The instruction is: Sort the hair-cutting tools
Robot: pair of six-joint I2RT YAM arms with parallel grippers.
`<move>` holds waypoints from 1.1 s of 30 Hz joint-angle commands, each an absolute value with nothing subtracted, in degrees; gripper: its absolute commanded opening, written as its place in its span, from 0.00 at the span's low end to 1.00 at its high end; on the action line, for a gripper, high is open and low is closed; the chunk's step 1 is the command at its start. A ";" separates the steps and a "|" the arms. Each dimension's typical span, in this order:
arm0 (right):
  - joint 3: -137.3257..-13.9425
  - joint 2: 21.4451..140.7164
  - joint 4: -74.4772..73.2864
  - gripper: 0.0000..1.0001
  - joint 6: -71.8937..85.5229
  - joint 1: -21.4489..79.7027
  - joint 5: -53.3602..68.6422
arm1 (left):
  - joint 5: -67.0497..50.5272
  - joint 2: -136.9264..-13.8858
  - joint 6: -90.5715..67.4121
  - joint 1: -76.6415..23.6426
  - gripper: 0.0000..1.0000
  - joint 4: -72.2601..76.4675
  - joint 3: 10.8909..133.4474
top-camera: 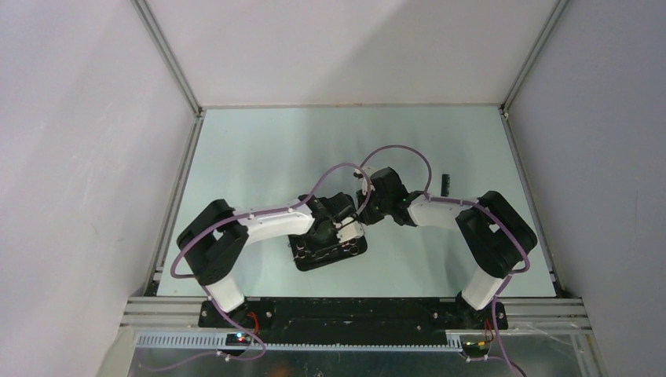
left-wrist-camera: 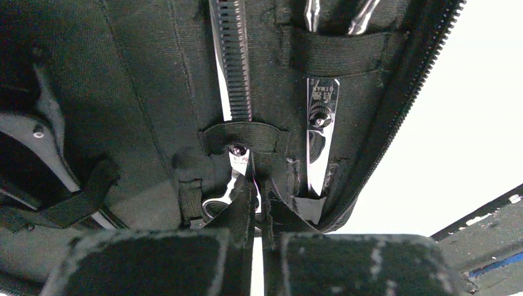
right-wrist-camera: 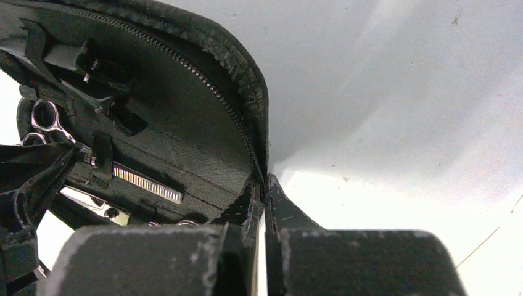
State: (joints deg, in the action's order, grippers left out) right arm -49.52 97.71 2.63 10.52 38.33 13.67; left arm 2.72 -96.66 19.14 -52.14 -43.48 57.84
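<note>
The black zip case (top-camera: pixel 314 258) lies open at the table's middle. In the left wrist view a pair of thinning scissors and silver scissors (left-wrist-camera: pixel 321 129) sit under elastic straps in the case (left-wrist-camera: pixel 142 111). My left gripper (left-wrist-camera: pixel 259 192) is shut at the handle end of the thinning scissors (left-wrist-camera: pixel 237 165), below a strap. My right gripper (right-wrist-camera: pixel 264 188) is shut on the zip edge of the case lid (right-wrist-camera: pixel 185 123) and holds it up. The toothed blade and scissor rings (right-wrist-camera: pixel 46 117) show inside. In the top view both grippers, left (top-camera: pixel 349 228) and right (top-camera: pixel 363 210), meet over the case.
A small slim black item (top-camera: pixel 444 184) lies alone on the pale table (top-camera: pixel 259 149), to the right of the grippers. Grey walls enclose the table on three sides. Purple cables loop above both arms.
</note>
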 commanded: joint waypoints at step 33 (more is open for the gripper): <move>-46.47 99.36 14.21 0.00 20.14 38.74 19.47 | 0.46 -93.31 2.20 -51.66 0.00 -22.14 62.36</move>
